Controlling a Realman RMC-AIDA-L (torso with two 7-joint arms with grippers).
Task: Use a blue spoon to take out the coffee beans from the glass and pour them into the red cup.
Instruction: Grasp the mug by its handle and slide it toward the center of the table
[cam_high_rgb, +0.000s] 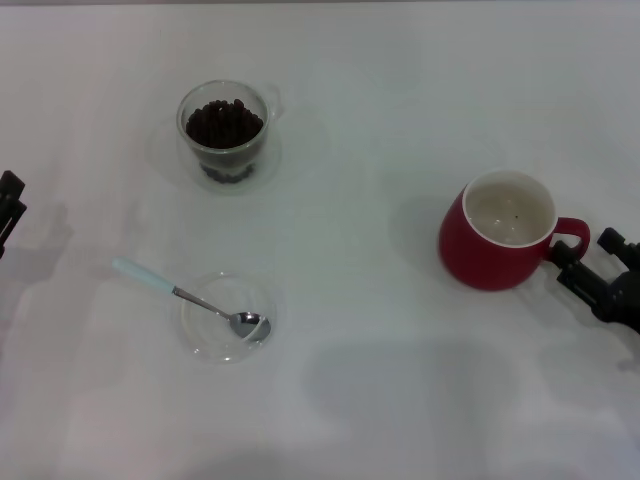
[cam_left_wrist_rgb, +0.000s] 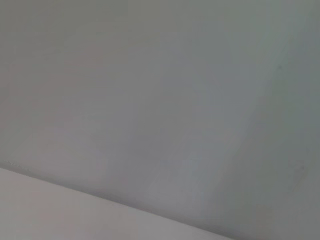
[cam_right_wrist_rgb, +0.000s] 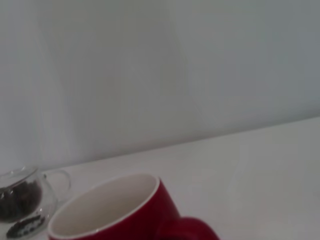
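The glass (cam_high_rgb: 224, 131) stands at the back left, filled with dark coffee beans (cam_high_rgb: 224, 122). The blue spoon (cam_high_rgb: 178, 292) lies at the front left, its pale handle on the table and its silver bowl resting in a flat clear dish (cam_high_rgb: 205, 340). The red cup (cam_high_rgb: 495, 235) stands upright at the right, its handle pointing right and its cream inside almost bare. My right gripper (cam_high_rgb: 588, 256) is open and empty, right next to the cup's handle. My left gripper (cam_high_rgb: 9, 205) is parked at the left edge. The right wrist view shows the cup (cam_right_wrist_rgb: 117, 212) close up and the glass (cam_right_wrist_rgb: 22, 200) beyond it.
The white table (cam_high_rgb: 380, 380) carries only these things. The left wrist view shows just a plain pale surface. A light wall (cam_right_wrist_rgb: 175, 70) rises behind the table's far edge.
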